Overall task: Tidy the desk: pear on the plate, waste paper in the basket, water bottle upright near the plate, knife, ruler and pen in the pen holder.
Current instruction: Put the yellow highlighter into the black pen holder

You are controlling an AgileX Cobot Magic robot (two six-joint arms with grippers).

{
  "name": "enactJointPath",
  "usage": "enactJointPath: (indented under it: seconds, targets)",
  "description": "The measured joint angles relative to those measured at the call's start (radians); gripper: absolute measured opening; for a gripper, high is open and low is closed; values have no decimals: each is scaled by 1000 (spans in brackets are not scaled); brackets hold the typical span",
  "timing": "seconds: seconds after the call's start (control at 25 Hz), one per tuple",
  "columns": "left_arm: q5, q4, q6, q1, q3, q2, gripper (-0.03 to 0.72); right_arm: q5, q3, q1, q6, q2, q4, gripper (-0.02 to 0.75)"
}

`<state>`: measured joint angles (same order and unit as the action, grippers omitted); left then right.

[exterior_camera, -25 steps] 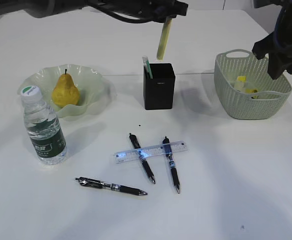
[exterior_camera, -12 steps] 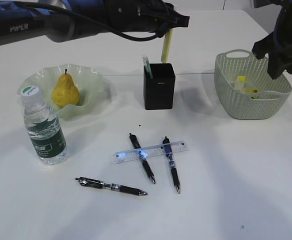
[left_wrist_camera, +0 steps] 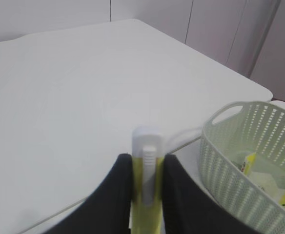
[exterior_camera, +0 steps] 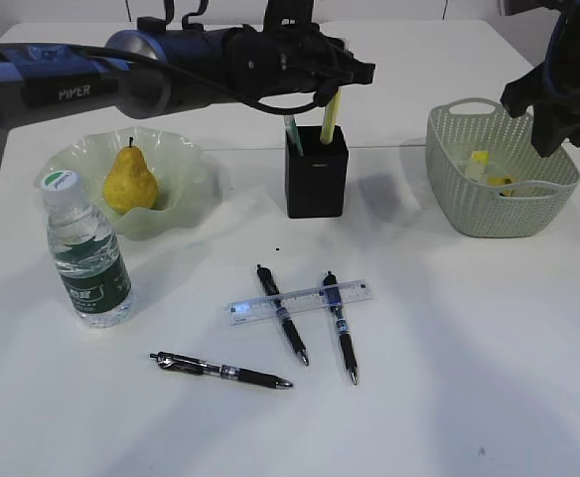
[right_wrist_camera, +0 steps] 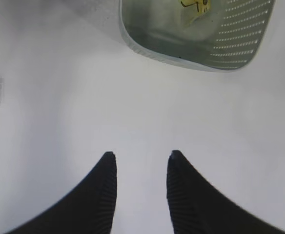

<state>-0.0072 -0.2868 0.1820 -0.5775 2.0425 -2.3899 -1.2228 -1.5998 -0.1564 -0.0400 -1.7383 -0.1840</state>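
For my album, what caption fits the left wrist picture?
Fingers pinching a yellow knife, basket nearby.

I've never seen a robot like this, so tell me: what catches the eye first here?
A long dark arm reaches across the back of the table, its left pincer lowering a yellow knife into the black pen holder. In front lie three pens and a clear ruler, while a yellow pear sits in a ruffled green plate at left.

tool [left_wrist_camera: 146, 183] clamps a yellow knife [left_wrist_camera: 146, 195] — green basket [left_wrist_camera: 259, 165] to its right.
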Motion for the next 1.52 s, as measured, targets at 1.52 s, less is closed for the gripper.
enactJointPath:
  seconds: [1.52]
  targets:
    - [22,0,0,0,0,-41,122,10,0,0,0,0,0,261]
